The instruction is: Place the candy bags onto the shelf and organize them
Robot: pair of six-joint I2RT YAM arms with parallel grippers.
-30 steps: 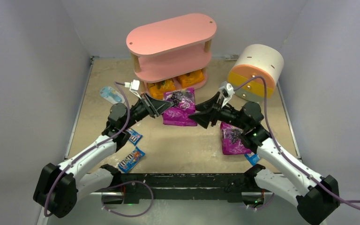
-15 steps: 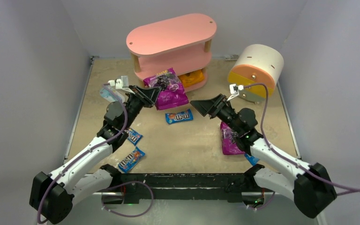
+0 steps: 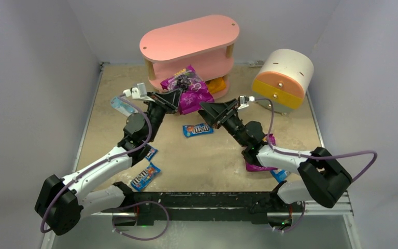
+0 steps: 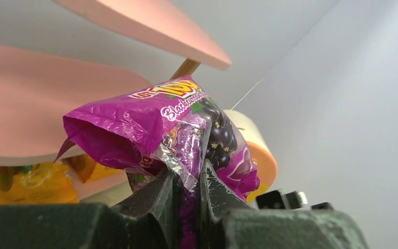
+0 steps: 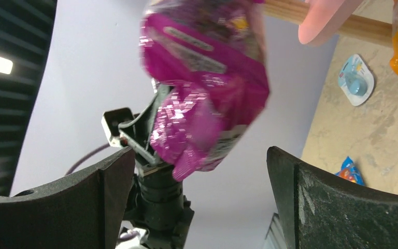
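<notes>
Candy bags are only partly put away. One purple bag (image 3: 189,89) is up in the air, in the upper middle of the top view, right in front of the middle board of the pink shelf (image 3: 186,36). It is not resting on a board yet. The left gripper (image 3: 174,97) has it. Its jaws are pinched almost shut on the bag's lower edge, and the left wrist view shows the shiny foil squeezed between them. The right gripper (image 3: 211,111) sits just to the right of that bag, with its jaws spread wide and nothing in them.

On the bottom board, an orange bag (image 3: 215,85) peeks out on the right. The left wrist view shows more orange low at its left edge. I think the other orange bag is there too, but the purple bag hides that spot from above.

A lot is left to do. A second purple bag (image 3: 255,167) lies on the table (image 3: 212,155) at the lower right, partly under the right arm. Four blue packets (image 3: 197,129) lie on the table too. One is in the middle just below the grippers, two are at the lower left beside the left arm, and one is at the lower right.

By my count, two bags look done, one is on its way and five wait.
</notes>
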